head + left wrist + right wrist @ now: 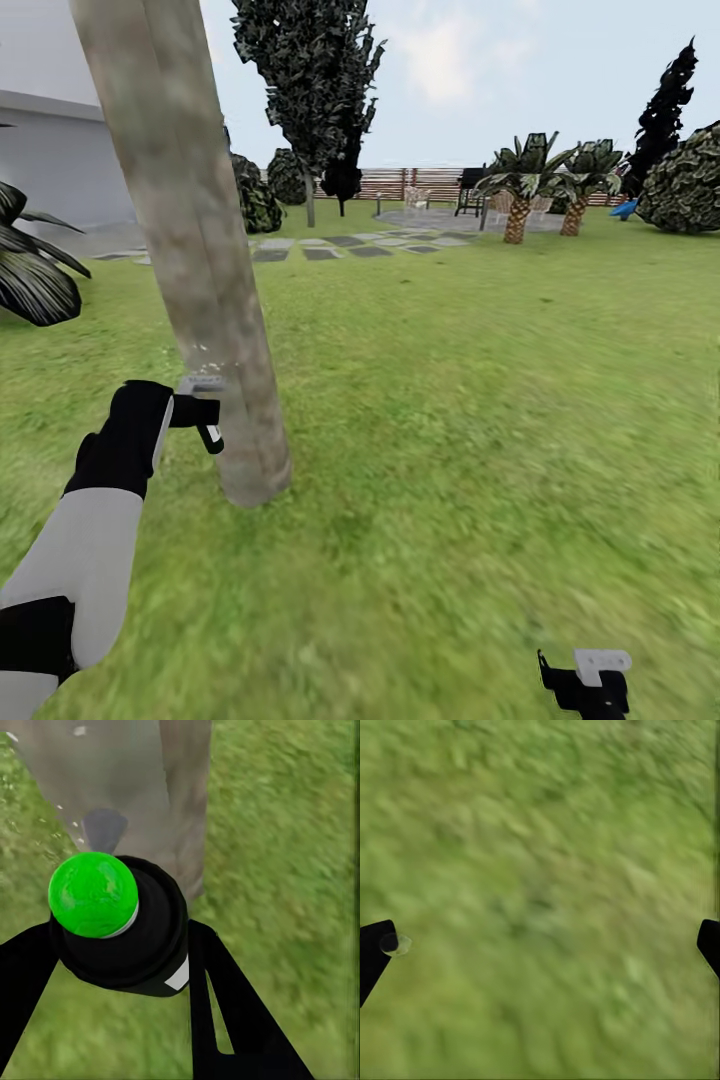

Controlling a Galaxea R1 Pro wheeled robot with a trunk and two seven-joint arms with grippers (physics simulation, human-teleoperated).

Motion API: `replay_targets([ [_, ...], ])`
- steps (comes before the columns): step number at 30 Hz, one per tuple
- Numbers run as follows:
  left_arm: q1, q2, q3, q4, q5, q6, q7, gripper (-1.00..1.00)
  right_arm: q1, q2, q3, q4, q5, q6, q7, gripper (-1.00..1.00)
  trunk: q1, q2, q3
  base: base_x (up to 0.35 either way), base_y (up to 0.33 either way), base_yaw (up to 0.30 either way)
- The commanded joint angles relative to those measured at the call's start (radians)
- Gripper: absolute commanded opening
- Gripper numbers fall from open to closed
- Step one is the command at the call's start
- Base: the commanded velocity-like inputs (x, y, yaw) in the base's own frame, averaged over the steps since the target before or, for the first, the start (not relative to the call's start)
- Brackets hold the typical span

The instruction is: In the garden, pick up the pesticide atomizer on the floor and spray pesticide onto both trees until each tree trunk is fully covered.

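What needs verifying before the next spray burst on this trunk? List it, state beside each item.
1. Atomizer held between the left gripper's fingers: ok.
2. Green top aimed at the near tree trunk: ok.
3. Spray reaching the bark: pale specks sit on the trunk by the gripper, ok.
4. Whole trunk covered: cannot tell; its far side is hidden.
5. Right gripper free and open over grass: ok.
6. Second tree stands far behind, beyond reach from here: not ok.

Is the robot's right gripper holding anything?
No, the right gripper is open, its fingers spread wide over bare grass.
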Motion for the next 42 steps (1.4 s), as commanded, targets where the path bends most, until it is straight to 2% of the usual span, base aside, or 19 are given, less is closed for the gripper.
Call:
replay_targets([
  [1,0.000,0.000,0.000,0.000,0.000,0.000,-0.001,-1.00,0.000,0.000,0.000,0.000,0.000,0.000,0.000,1.00,0.000,0.000,0.000,0.018,-0.269,0.051],
  [15,0.001,0.000,-0.001,0.001,-0.001,0.000,0.001,-1.00,0.000,0.000,0.000,-0.001,0.000,0.000,0.000,1.00,0.000,0.000,0.000,0.040,-0.269,0.256],
  [25,0.004,0.001,-0.002,0.005,-0.001,-0.002,0.004,-1.00,0.000,0.000,0.001,0.001,0.001,0.000,0.001,1.00,0.000,0.000,0.000,0.173,-0.237,0.020],
  [30,0.005,0.002,-0.002,0.018,-0.001,-0.002,0.005,-1.00,0.000,0.000,0.000,0.001,0.000,0.000,0.002,1.00,0.000,0.000,0.000,-0.087,-0.268,0.000],
  [34,0.065,0.012,0.001,0.021,-0.001,-0.006,0.011,-1.00,0.000,0.000,0.000,0.001,0.000,0.000,0.000,1.00,0.000,0.000,0.000,-0.037,-0.075,0.084],
  [42,0.118,0.015,0.009,0.021,-0.001,-0.012,0.013,-1.00,0.000,0.000,0.001,0.001,0.000,0.000,0.001,1.00,0.000,0.000,0.000,0.000,-0.002,0.265],
])
